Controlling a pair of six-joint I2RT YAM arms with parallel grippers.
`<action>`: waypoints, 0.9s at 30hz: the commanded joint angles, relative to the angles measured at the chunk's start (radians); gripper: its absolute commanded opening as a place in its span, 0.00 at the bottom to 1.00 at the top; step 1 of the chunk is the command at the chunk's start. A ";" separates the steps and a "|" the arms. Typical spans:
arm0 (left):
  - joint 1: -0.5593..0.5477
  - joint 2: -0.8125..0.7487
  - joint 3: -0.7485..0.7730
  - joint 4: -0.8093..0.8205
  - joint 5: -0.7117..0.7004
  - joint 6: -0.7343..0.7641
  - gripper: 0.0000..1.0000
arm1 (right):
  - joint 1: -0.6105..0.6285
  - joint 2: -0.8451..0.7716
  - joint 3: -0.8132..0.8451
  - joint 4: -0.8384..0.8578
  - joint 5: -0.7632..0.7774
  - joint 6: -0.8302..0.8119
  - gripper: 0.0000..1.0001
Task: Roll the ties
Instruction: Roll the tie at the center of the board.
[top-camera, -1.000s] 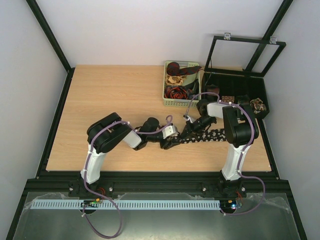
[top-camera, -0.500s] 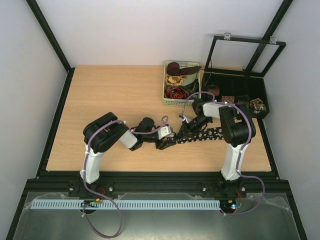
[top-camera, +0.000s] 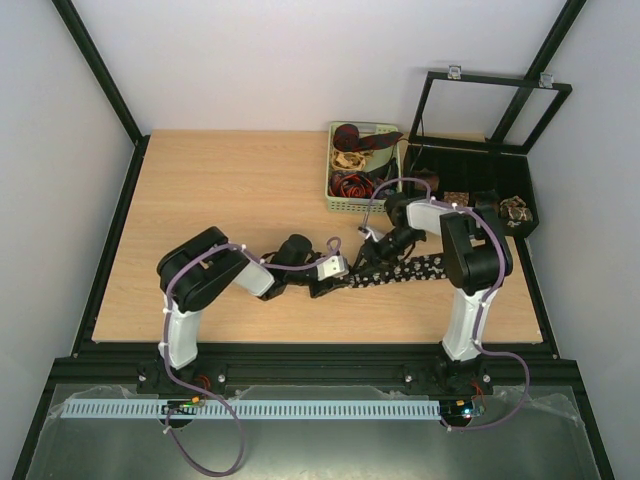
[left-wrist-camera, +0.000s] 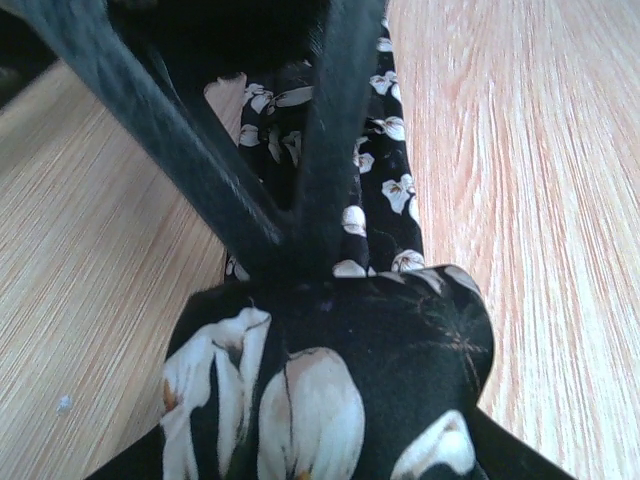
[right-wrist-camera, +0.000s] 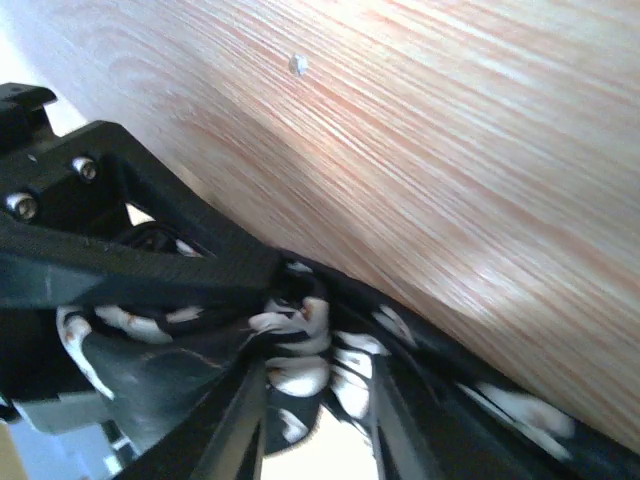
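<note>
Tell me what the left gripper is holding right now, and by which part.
The black flowered tie, pinched by the left gripper at its folded-over end.

top external: no legible text, label, brand or number anywhere, including the green basket (top-camera: 352, 208) | left wrist: black tie (left-wrist-camera: 330, 400) carries only a white flower print, no lettering | right wrist: same print, nothing readable
</note>
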 joint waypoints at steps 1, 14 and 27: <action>-0.004 -0.022 -0.043 -0.244 -0.052 0.075 0.37 | -0.043 -0.052 0.029 -0.131 0.059 -0.063 0.36; -0.005 -0.002 0.016 -0.348 -0.079 0.078 0.39 | 0.036 -0.052 0.026 -0.108 -0.128 0.047 0.45; 0.001 -0.008 0.026 -0.345 -0.051 0.090 0.55 | 0.017 -0.012 0.004 -0.079 0.036 0.042 0.01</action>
